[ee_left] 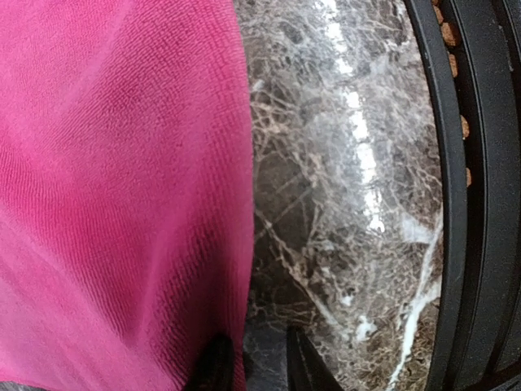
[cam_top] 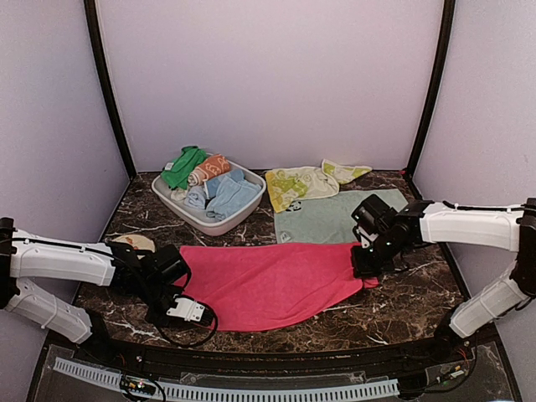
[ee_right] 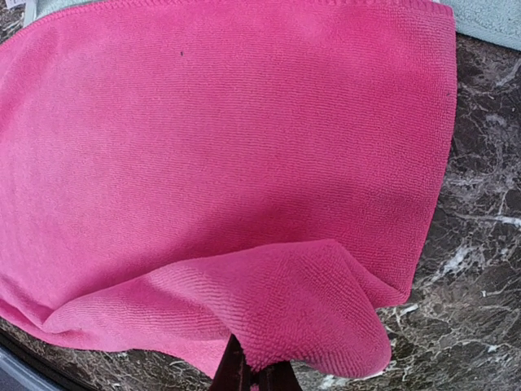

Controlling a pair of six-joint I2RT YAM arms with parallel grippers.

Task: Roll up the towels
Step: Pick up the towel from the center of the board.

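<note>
The left gripper (ee_left: 256, 358) sits at the hot-pink towel (cam_top: 268, 285)'s left end, jaws slightly parted with bare table (cam_top: 402, 310) showing between them, apparently holding nothing. Toward the far-left corner, a basket (cam_top: 167, 194) holds rolled cloths. The hot-pink towel lies flat along the near edge, unrolled. The yellow-lime towel (cam_top: 301, 184) and mint towel (cam_top: 331, 219) lie spread behind it. The right gripper (ee_right: 254, 376) is clamped on the hot-pink towel's turned-over right corner. All three seem left to roll.

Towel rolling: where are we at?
Done: a few rolled towels sit in the bin. In hand: pink towel spread flat, unrolled; right gripper pinches its folded-over corner, left gripper open at the opposite edge. Left: roll it, then the yellow towel and mint towel lying unrolled behind it.
</note>
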